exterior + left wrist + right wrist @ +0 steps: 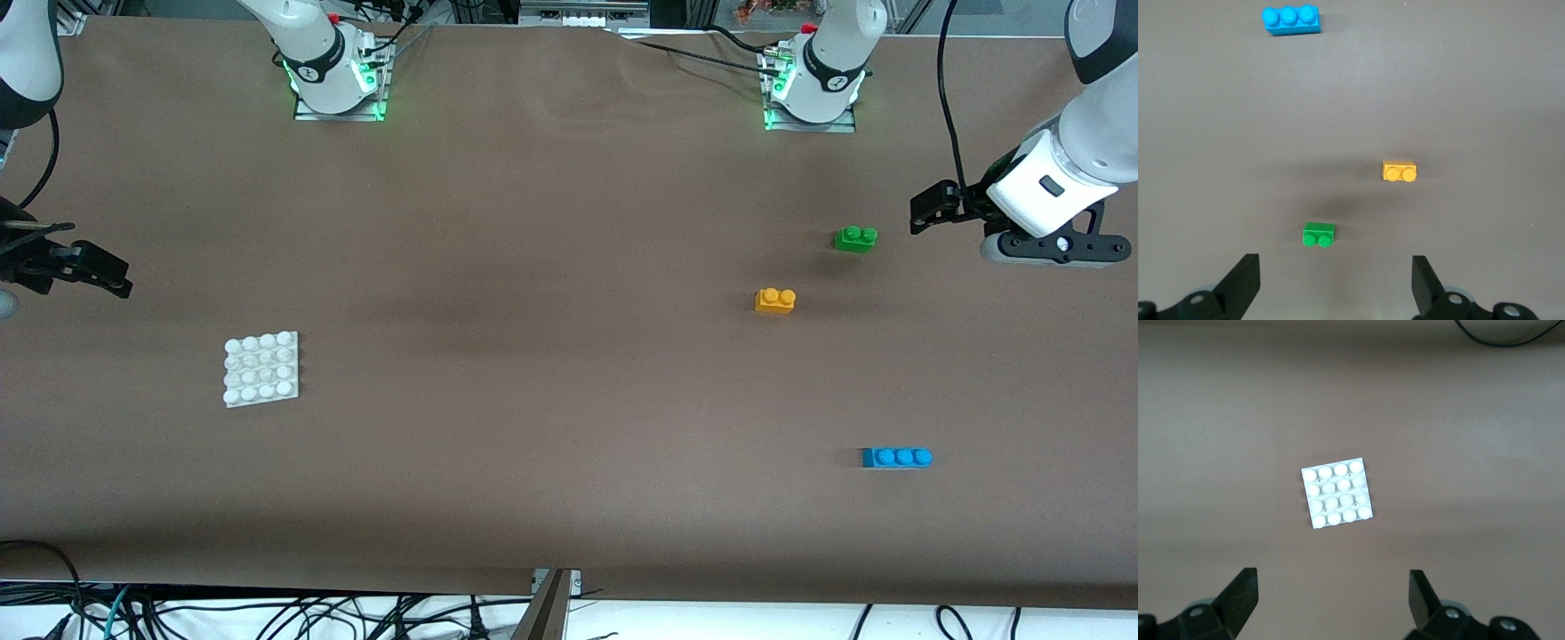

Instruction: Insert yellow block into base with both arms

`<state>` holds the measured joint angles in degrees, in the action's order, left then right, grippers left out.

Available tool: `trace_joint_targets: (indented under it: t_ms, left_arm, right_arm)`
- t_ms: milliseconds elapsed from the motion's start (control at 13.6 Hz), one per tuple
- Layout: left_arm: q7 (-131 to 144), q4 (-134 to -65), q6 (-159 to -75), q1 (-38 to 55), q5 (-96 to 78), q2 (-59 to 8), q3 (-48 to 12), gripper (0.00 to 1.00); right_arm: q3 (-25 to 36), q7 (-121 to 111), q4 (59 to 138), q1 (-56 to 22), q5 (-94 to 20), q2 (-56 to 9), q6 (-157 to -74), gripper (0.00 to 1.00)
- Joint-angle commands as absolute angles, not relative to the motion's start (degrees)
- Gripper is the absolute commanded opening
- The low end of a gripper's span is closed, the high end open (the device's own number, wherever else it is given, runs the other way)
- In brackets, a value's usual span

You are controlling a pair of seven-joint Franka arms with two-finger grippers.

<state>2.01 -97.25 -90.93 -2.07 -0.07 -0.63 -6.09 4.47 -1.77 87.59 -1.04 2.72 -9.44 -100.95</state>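
The yellow block [774, 300] lies on the brown table toward the left arm's end; it also shows in the left wrist view [1399, 171]. The white studded base [260, 368] lies toward the right arm's end and shows in the right wrist view [1337, 493]. My left gripper [929, 212] hangs open and empty above the table at the left arm's end, beside the green brick; in its wrist view [1335, 280] nothing is between the fingers. My right gripper [102, 268] hangs open and empty above the table's right arm end, apart from the base; its wrist view [1331, 597] shows only bare table between the fingers.
A green two-stud brick [855, 238] lies a little farther from the front camera than the yellow block. A blue three-stud brick [896, 457] lies nearer to the camera. Both arm bases [338, 71] stand along the table's back edge. Cables hang below the front edge.
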Motion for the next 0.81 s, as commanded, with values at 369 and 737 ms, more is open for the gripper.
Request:
trace_joint_targets:
  t_ms: [369,737]
  left_arm:
    - [1.3,-96.4,-89.3,-2.0,-0.3,-0.4,-5.7,1.00]
    - [1.2,-96.4,-89.3,-2.1,-0.3,-0.4,-5.6,1.00]
  right_arm:
    - [4.1,-2.2,87.8,-0.7,3.1,-9.1,-101.3,1.00]
    - [4.1,-2.2,87.8,-0.6,3.1,-9.1,-101.3,1.00]
